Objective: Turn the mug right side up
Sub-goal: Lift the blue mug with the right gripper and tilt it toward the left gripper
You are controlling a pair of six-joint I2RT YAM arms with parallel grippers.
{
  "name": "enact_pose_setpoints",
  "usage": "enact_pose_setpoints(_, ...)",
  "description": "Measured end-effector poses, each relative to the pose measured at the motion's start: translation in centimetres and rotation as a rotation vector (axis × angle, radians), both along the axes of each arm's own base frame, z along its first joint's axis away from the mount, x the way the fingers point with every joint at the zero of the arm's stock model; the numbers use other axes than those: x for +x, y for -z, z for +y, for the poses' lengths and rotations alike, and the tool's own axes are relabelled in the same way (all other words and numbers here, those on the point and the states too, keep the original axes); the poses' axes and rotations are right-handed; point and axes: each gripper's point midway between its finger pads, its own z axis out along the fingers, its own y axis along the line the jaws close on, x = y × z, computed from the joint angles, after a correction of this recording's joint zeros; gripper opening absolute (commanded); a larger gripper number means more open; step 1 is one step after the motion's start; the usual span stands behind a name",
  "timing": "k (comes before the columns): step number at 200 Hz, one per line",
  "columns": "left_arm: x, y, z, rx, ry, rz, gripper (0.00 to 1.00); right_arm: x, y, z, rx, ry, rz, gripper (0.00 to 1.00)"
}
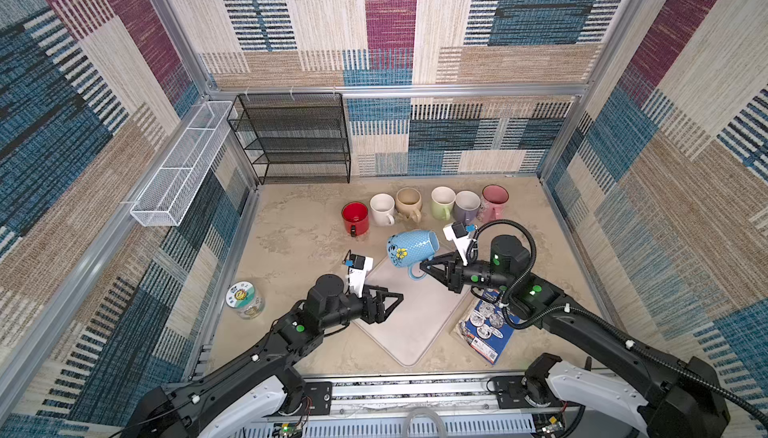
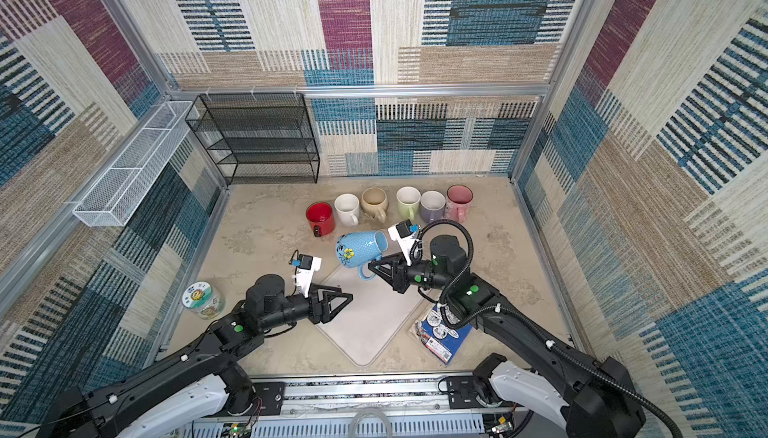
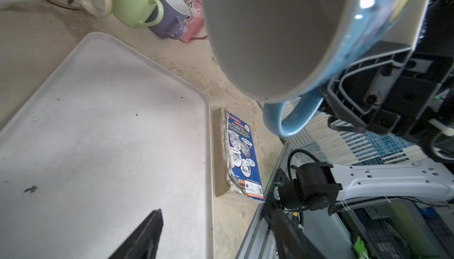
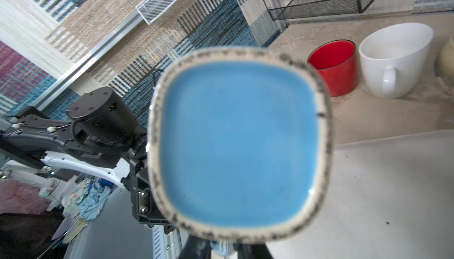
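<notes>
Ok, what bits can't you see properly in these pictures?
Right gripper: its hold on the handle is hidden in the right wrist view by the blue mug's blurry base.
The blue mug: cut off by the edge in the left wrist view.
Jar lid: writing too small in both top views.
Book: partly under the right arm in both top views.
</notes>
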Motion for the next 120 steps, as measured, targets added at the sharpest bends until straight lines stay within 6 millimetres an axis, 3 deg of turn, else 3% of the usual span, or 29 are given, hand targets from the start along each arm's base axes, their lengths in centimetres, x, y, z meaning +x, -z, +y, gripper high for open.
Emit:
enact_pose_setpoints(47,-0.1,-2.0,-1.2,-0.09,0.054,-0.034,0.6,-0.9,-1.5,0.5,0.07,-0.067,-0.019,0.0)
enact_pose_setpoints(120,-0.3,-5.7,-1.5,-0.207,0.085,-0.133,0.59,-1.9,-2.3,0.9,0.111,-0.136,-0.024,0.0)
